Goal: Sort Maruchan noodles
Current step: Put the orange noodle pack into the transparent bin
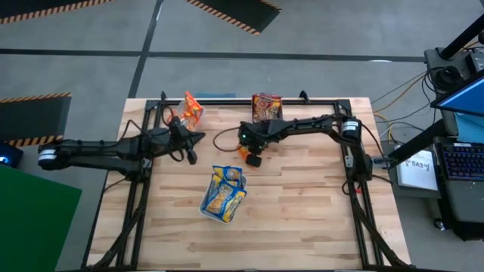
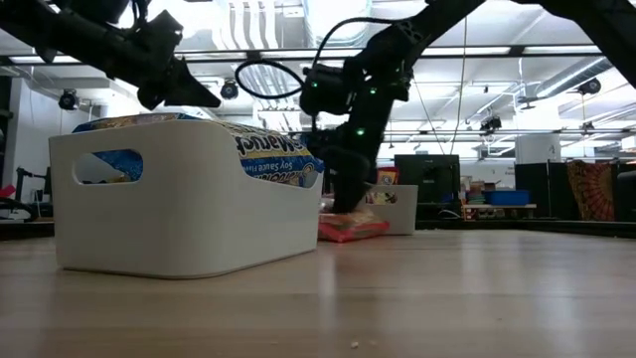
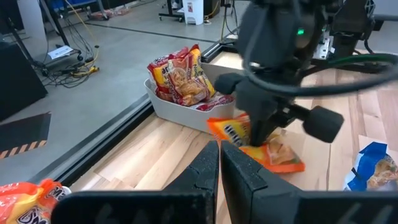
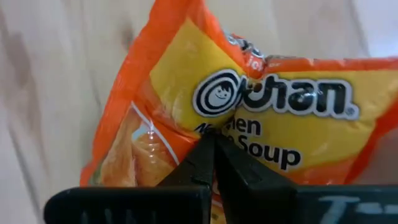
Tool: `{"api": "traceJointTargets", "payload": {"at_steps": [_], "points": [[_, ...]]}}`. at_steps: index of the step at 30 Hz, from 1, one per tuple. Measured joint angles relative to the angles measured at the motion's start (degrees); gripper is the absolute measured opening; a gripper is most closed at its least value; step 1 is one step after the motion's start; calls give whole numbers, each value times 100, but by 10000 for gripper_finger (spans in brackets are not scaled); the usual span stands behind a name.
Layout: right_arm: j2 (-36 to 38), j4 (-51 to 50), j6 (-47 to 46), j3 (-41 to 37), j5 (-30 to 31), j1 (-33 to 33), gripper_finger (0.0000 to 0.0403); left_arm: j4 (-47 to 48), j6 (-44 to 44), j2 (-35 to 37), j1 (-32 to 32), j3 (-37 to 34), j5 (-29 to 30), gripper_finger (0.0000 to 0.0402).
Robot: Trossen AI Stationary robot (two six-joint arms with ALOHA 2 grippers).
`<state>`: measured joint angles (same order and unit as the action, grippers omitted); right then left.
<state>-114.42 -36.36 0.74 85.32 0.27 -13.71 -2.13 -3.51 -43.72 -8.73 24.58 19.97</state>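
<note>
Orange noodle packet (image 4: 249, 118) flat mid-table, blue-yellow packets (image 1: 224, 193), dark red packets (image 1: 266, 106) binned

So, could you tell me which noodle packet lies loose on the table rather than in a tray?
The orange packet under the right gripper; the dark red, blue-and-yellow and other orange packets sit in trays.

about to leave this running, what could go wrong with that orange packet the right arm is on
1. The right hand is shut on just a pinch of the orange packet's crinkly wrapper, so the packet could slip out or tear when lifted.
2. The packet lies on the table close to the tray of dark red packets; it could be dropped there instead of with the other orange ones.
3. The left hand, shut and empty, hovers nearby, so the arms could collide.
</note>
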Motion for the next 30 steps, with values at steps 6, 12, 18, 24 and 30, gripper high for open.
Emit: {"api": "traceJointTargets", "payload": {"at_steps": [6, 12, 18, 24, 30], "points": [[126, -839, -376, -354, 33, 365, 9, -2, -62, -110, 2, 0, 0, 0], [734, -1281, -1127, -679, -30, 839, 9, -126, -166, -304, 2, -2, -4, 0], [2055, -1188, -1793, -1311, -67, 1099, 9, -730, -210, -591, 2, -7, -515, 0], [3572, 405, -2123, -2949, -25, 1322, 9, -1606, -446, -885, 20, -7, -1061, 0], [4590, 2497, -2358, -4765, 170, 1323, 9, -1796, -742, -1292, 135, 281, -1070, 0]]}}
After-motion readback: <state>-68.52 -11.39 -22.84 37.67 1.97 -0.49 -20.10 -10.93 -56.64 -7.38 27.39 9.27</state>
